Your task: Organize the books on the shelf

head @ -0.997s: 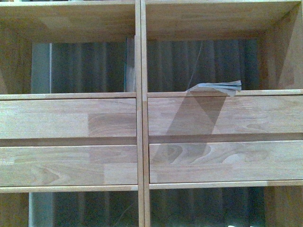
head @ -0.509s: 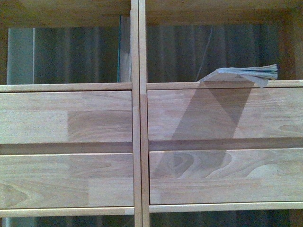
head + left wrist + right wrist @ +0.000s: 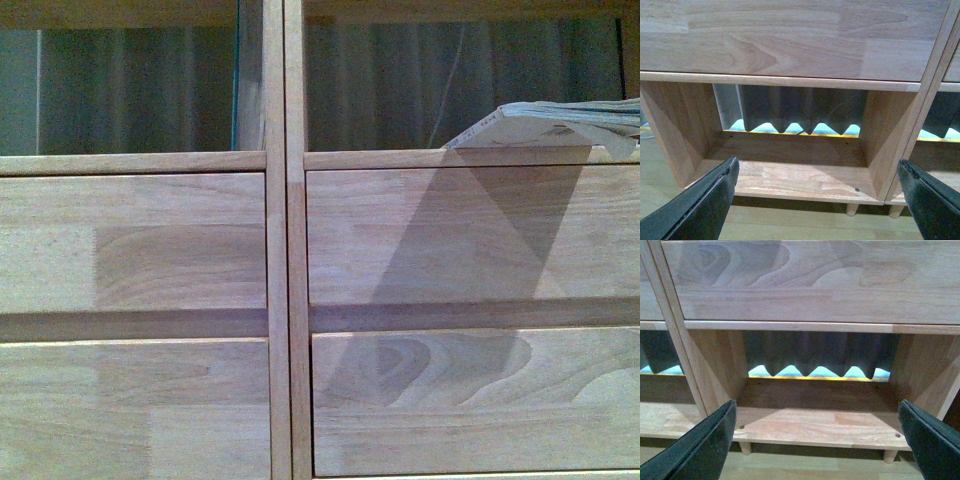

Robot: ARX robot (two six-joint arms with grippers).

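The light-wood shelf (image 3: 276,250) fills the front view, with plank drawer fronts below two backless compartments. A thin paperback (image 3: 570,122) lies flat in the right compartment, its pages overhanging the front edge. A thin green-edged book (image 3: 238,80) stands upright against the central divider in the left compartment. My left gripper (image 3: 817,200) is open and empty before the shelf's bottom left compartment (image 3: 795,177). My right gripper (image 3: 817,440) is open and empty before the bottom right compartment (image 3: 815,425). Neither arm shows in the front view.
A dark pleated curtain (image 3: 390,85) hangs behind the backless compartments. Short peg legs (image 3: 852,209) lift the shelf off a pale wood floor (image 3: 805,465). Both bottom compartments hold nothing.
The front view has closed in on the shelf and shifted. The drawer fronts look larger and the paperback has slid toward the picture's right edge.
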